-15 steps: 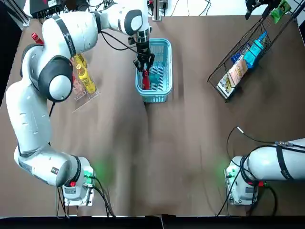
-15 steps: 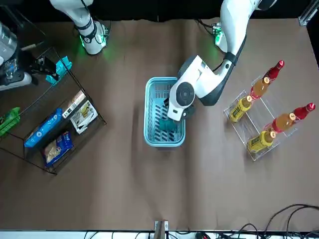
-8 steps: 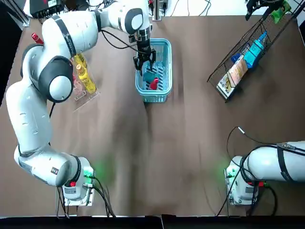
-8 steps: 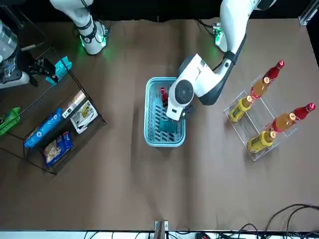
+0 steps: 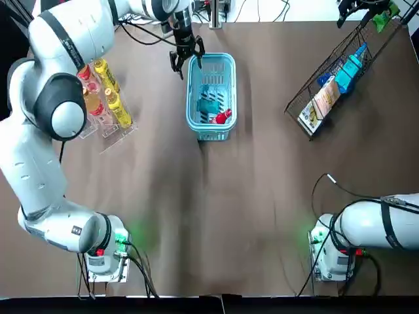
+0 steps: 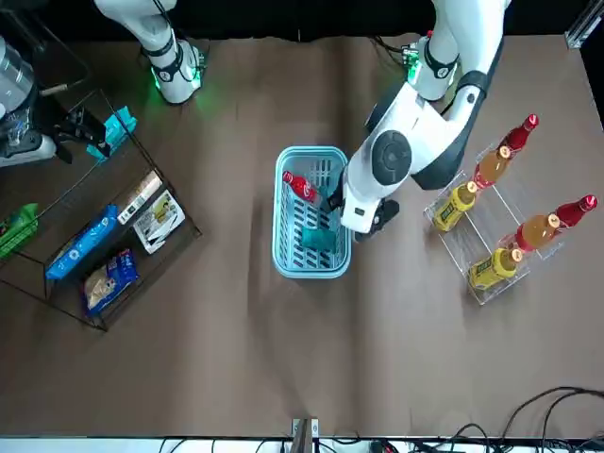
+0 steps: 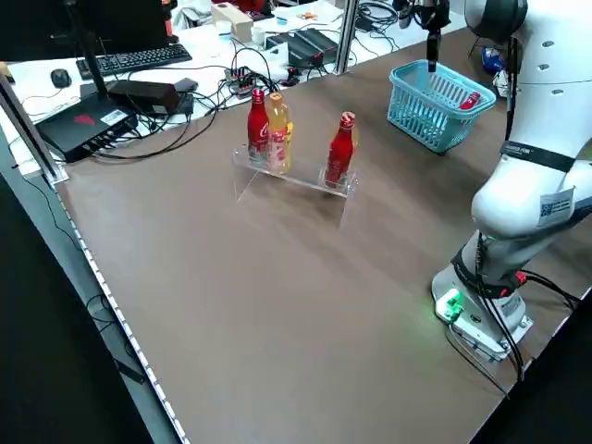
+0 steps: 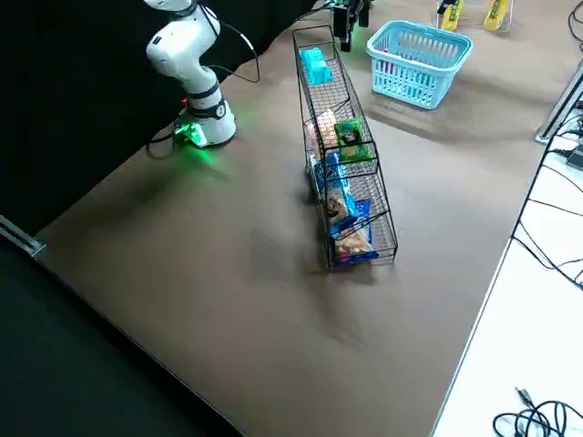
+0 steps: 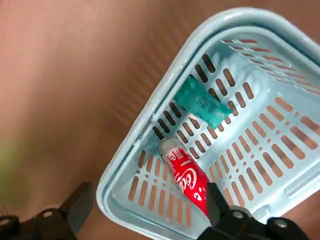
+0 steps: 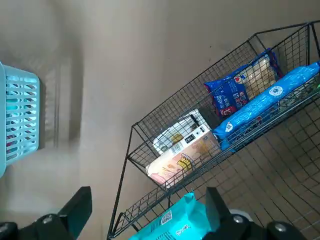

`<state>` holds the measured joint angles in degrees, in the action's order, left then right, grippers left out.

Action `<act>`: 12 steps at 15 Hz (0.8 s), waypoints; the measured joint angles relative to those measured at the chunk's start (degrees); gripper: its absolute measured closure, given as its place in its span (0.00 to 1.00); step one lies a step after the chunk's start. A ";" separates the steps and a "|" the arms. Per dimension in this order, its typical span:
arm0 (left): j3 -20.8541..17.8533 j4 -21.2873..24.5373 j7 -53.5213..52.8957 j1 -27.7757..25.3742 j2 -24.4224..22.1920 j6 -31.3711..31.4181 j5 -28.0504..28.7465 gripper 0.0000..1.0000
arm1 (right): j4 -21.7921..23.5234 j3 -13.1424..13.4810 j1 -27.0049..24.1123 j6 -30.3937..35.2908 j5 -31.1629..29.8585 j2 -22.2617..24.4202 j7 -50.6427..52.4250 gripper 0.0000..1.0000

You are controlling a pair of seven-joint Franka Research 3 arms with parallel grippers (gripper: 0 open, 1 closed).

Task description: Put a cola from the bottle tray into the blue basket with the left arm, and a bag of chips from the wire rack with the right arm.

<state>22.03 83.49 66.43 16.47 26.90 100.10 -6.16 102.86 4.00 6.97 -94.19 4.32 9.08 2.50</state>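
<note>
Your open lane is the brown tabletop point(image 5: 262, 196) between the light-blue slotted plastic basket point(image 5: 234, 91) and the mesh-walled black wire rack point(image 5: 308, 86).

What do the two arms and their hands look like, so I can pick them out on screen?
The left arm and right arm are glossy white, built of rounded segments with black bands at the joints. A green light glows at each base; a thin black cable trails by the right one. The left hand and right hand are black and two-fingered.
</note>
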 joint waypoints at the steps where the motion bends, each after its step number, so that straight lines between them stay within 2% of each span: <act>1: 0.00 0.02 -0.04 -0.08 0.02 -0.01 0.00 0.01 | 0.01 -0.05 0.00 0.00 0.00 0.00 0.00 0.00; 4: -0.17 -0.02 -2.80 -0.72 -0.21 -0.25 0.15 0.00 | 0.05 -0.30 0.02 0.00 0.00 0.00 -0.02 0.00; 6: -0.25 -0.41 -9.85 -3.09 -2.21 -2.29 1.08 0.00 | 0.09 -0.31 0.01 0.00 0.00 0.00 -0.09 0.00; 10: -0.23 -0.86 -27.75 -10.33 -10.35 -11.31 9.75 0.00 | 0.14 -0.40 0.04 0.10 0.00 0.00 -0.15 0.00; 12: -0.33 -0.85 -36.20 -13.09 -13.93 -13.59 12.42 0.00 | 0.19 -0.54 0.17 0.21 0.00 0.00 -0.16 0.00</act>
<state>21.70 82.64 30.23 3.38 12.97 86.51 6.26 103.05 3.46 7.14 -93.98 4.32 9.09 2.34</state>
